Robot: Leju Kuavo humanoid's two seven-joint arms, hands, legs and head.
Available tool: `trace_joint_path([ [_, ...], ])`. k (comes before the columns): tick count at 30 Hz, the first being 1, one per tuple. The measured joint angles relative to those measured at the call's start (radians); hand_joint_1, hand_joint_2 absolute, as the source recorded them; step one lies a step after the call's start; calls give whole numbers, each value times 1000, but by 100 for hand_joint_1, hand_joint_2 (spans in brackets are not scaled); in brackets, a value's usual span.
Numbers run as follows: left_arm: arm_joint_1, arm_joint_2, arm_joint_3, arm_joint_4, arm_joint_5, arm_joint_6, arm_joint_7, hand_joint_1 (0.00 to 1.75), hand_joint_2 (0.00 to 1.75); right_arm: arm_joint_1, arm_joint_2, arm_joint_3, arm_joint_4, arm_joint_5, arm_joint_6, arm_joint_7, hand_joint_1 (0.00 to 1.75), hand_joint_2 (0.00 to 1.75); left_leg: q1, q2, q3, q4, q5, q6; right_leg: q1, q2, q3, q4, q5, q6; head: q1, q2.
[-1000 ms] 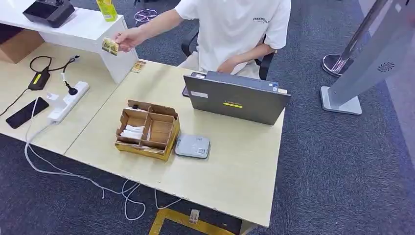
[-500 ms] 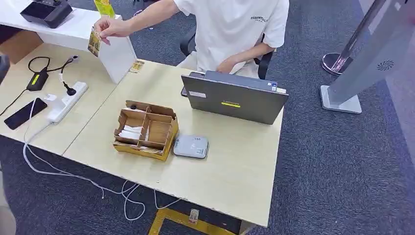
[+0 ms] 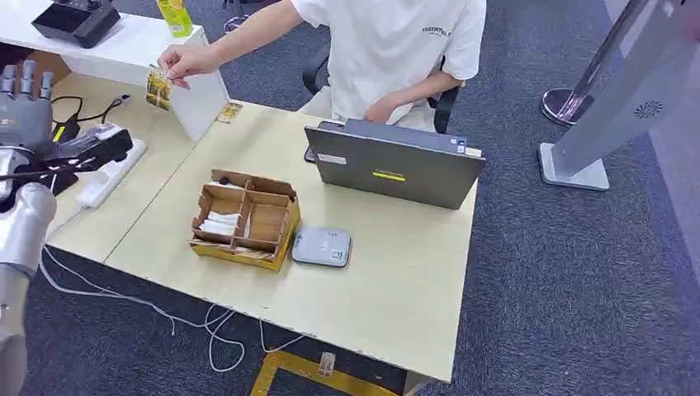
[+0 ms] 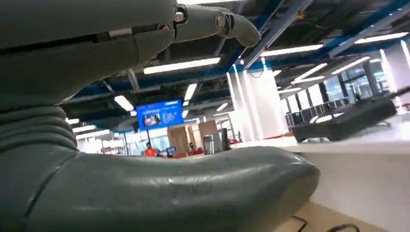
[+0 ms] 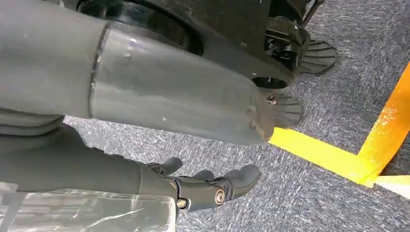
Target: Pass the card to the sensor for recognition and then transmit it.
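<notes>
Head view: left hand (image 3: 25, 103) fingers (image 3: 23, 78) spread, empty.

The right hand (image 5: 145, 145) hangs above a grey-blue carpet floor (image 5: 309, 193), its thick grey thumb stretched out and its darker fingers (image 5: 227, 186) held nearly straight with nothing in them. A strip of yellow tape (image 5: 338, 157) lies flat on the carpet and meets a second strip at a corner. Something clear and glossy, like plastic film (image 5: 87, 212), sits against the hand; what it is cannot be told.
</notes>
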State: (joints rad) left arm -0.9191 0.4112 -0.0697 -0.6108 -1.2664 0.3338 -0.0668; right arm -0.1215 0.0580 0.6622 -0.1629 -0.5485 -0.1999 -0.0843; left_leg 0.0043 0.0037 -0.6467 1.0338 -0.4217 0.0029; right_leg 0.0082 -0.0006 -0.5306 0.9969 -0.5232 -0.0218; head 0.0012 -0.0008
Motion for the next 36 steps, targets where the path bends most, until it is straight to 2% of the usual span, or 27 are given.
trace_joint_path([
  [3, -15, -11, -40, 36, -31, 0, 17, 0, 0, 0, -1, 1, 0, -1, -1, 3, 0, 0, 0, 0, 0, 0, 0, 0, 0, 0, 0, 0, 0, 0, 0, 0],
  [9, -23, -29, -68, 73, -44, 2, 26, 0, 0, 0, -3, 1, 1, -11, 0, 5, 0, 0, 0, 0, 0, 0, 0, 0, 0, 0, 0, 0, 0, 0, 0, 0],
  [26, -36, -48, -76, 107, -51, 15, 24, 0, 0, 1, -6, 4, 4, -11, 0, 7, 0, 0, 0, 0, 0, 0, 0, 0, 0, 0, 0, 0, 0, 0, 0, 0],
  [27, -36, -55, -76, 109, -52, 26, 21, 0, 175, 1, -6, 4, 4, -11, 0, 7, 0, 0, 0, 0, 0, 0, 0, 0, 0, 0, 0, 0, 0, 0, 0, 0],
  [30, -36, -82, -77, 113, -68, 68, 24, 0, 175, 0, -6, 6, 4, -11, 0, 7, 0, 0, -1, 0, 0, 0, 0, 0, 0, 0, 0, 0, 0, 0, 0, 0],
  [36, -36, -148, -95, 129, -105, 108, 47, 0, 175, -2, -6, 6, 4, -14, 0, 2, 0, 0, -1, -1, 0, 0, 0, 0, -1, 0, 0, 0, 0, 1, 1, 0],
])
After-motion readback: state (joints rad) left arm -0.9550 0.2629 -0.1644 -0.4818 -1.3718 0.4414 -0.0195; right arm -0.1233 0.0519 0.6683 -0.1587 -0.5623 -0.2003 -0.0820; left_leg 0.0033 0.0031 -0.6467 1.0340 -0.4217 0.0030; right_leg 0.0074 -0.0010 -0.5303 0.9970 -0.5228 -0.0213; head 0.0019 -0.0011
